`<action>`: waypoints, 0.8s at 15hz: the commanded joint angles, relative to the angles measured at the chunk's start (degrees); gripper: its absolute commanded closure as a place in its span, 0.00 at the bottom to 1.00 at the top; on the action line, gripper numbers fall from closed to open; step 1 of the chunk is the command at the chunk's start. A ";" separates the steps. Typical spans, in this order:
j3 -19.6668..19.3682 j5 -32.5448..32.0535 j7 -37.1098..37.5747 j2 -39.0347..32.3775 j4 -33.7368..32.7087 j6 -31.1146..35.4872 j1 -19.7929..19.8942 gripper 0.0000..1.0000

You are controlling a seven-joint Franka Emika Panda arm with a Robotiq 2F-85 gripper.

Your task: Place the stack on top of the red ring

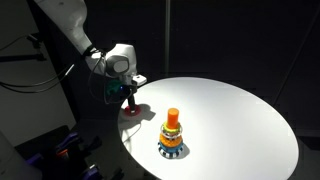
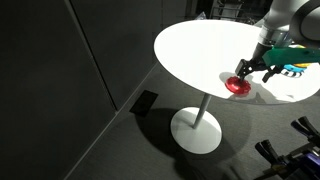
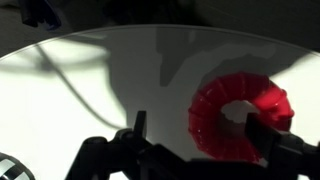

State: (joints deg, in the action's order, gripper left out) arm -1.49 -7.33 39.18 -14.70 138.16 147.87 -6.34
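— Dark room all around, with a white round table [image 1: 235, 105] on a pedestal foot [image 2: 197, 132] lit up in the middle. Anyone else reading my feeds the same way?

— Go on, what've you got, left to right?

— Far left in an exterior view is my arm [image 1: 62, 22], coming in from the top corner. Next is the gripper [image 1: 129, 97], hanging low at the table's left edge, right over the red ring [image 1: 133, 110]. The ring lies flat on the tabletop, close to the rim. Further right, well apart from it, the stack [image 1: 172, 133] stands upright on the table, striped base down and orange tip up.

— Jaws?

— Spread wide. On the wrist view one finger [image 3: 138, 125] sits left of the ring over bare table, and its partner crosses the ring's right part near the hole. I can't tell if either pad actually touches it, and it's not pinching anything. The bottom-left corner of that view shows a sliver of something striped, too cropped for me to call.
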 commanded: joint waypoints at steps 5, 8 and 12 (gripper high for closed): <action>-2.80 -0.75 0.99 -2.29 -1.06 1.12 -1.25 0.00; -3.28 -0.67 0.92 -2.74 -0.99 1.02 -1.34 0.04; -3.85 -0.72 0.88 -2.88 -0.95 0.81 -1.28 0.18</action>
State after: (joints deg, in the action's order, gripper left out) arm -4.12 -7.33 39.18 -17.08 137.92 148.59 -6.79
